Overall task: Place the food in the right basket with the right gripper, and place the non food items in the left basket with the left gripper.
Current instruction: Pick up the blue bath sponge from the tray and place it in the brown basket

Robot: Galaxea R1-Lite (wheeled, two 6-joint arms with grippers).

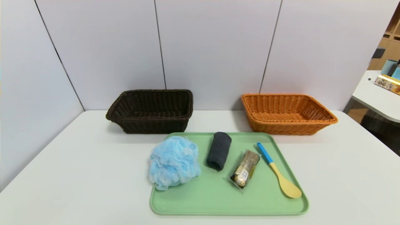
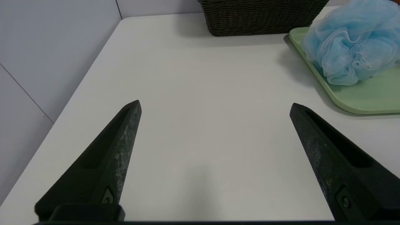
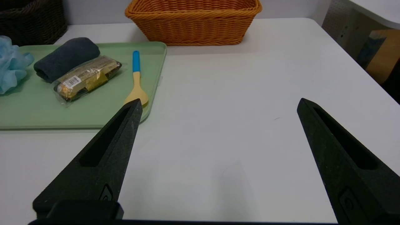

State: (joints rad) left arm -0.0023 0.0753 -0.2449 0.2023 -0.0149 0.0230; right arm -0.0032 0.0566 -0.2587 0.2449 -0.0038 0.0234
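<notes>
Food first: the small oblong clear-wrapped snack packet, golden-brown with a white label, lies flat on the pale green plastic tray, between the rolled dark grey cloth and the yellow spoon with the blue handle. None of the three touch, but the gaps are tight.

Risk for you: the right gripper stands spread wide over bare white table, beside the tray, holding nothing. Come down on the packet at that spread and a finger likely clips the spoon or drags the cloth. The wrapper looks slick, so a pinch on the loose film edge may slip; take it across the body.

The fluffy light-blue mesh bath pouf overhangs the tray's left rim. It is soft, so the left gripper, also spread wide and empty over the table beside the tray, may snag only an outer ruffle, and the pouf may drop short.

The spoon lies low and flat, so you may scrape the tray or shove it.

The orange woven wicker basket and the dark brown woven wicker basket sit just behind the tray, both empty. Carry too low and you hit a rim. Don't cross the arms.
</notes>
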